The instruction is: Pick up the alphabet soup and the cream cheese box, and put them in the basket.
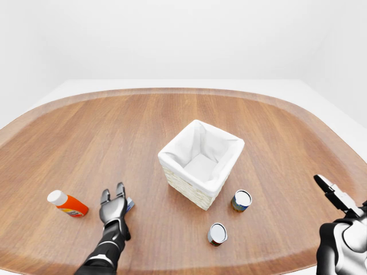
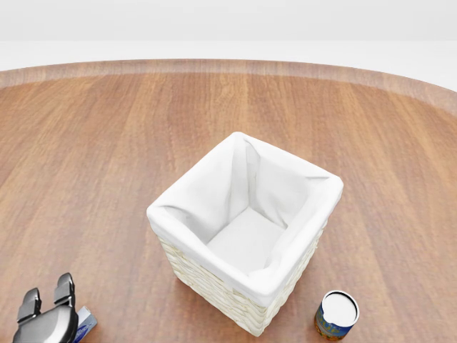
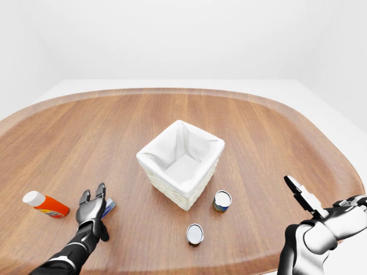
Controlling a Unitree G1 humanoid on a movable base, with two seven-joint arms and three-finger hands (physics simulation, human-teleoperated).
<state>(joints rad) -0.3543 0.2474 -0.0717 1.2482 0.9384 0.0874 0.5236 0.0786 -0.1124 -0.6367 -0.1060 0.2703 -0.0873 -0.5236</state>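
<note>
Cream cheese box [image 1: 129, 204] lying flat on wooden table [image 1: 86, 143], mostly hidden under left hand [image 1: 113, 207]; only a blue-and-white corner showing just right of the fingers [image 1: 121, 191], so long axis not readable. Left hand resting over the box, fingers extended and spread, not clenched; contact with the box impossible to confirm.

Two cans standing upright, white lids up, well right of the left hand: one [image 1: 241, 200] touching or just beside the lower right corner of basket [image 1: 178, 180], the other [image 1: 217, 234] nearer the bottom edge of the left-eye view. Labels too small to tell which is the alphabet soup.

Basket sitting between left hand and right hand [image 3: 321, 226], white liner open upward, turned corner-on in the views. Right hand hovering at the table's lower right edge, apart from everything, one finger pointing up and left; grip state impossible to tell.

Orange bottle [image 1: 67, 204] with white cap lying on its side left of the left hand, cap pointing up-left, apart from it. Bare wood lying between left hand and basket, nothing standing in that stretch.
</note>
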